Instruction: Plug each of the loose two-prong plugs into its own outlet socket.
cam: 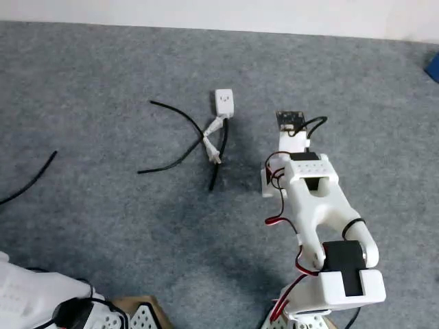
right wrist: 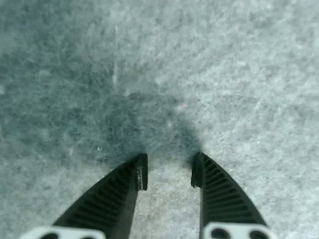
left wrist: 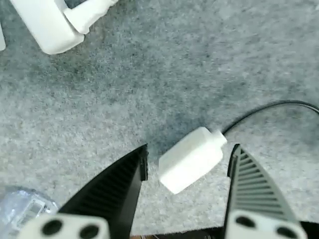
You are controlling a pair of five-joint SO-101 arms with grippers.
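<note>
Starting nearest: got the left arm (cam: pixel 41 301) sitting low at the near left corner of the gray, felt-covered tabletop (cam: pixel 103 233). Through its wrist view, seeing the left hand (left wrist: pixel 189 149) spread wide and straddling a white outlet socket (left wrist: pixel 192 159) that lies flat on the felt. One finger on either side, not touching it, so holding nothing. Can't make out the slots. Can follow a thin black cable (left wrist: pixel 269 107) running off the socket's narrow end. Also spotting a white plastic block (left wrist: pixel 50 22) a bit beyond it on the felt, no idea what.

Over on the near right, got the right arm (cam: pixel 319 199) stretched toward the middle, pointing down. Seeing the right hand (right wrist: pixel 169 158) partly open over bare felt, gripping nothing.

Farther out, left of that arm's tip, finding a white outlet socket (cam: pixel 223 101) with a white plug (cam: pixel 214 127) right against its near edge. Can't tell whether it's seated. Seeing black cables (cam: pixel 180 118) crossing there and fanning out left and near. Way off at the left edge, spotting a lone black cable (cam: pixel 31 179).
</note>
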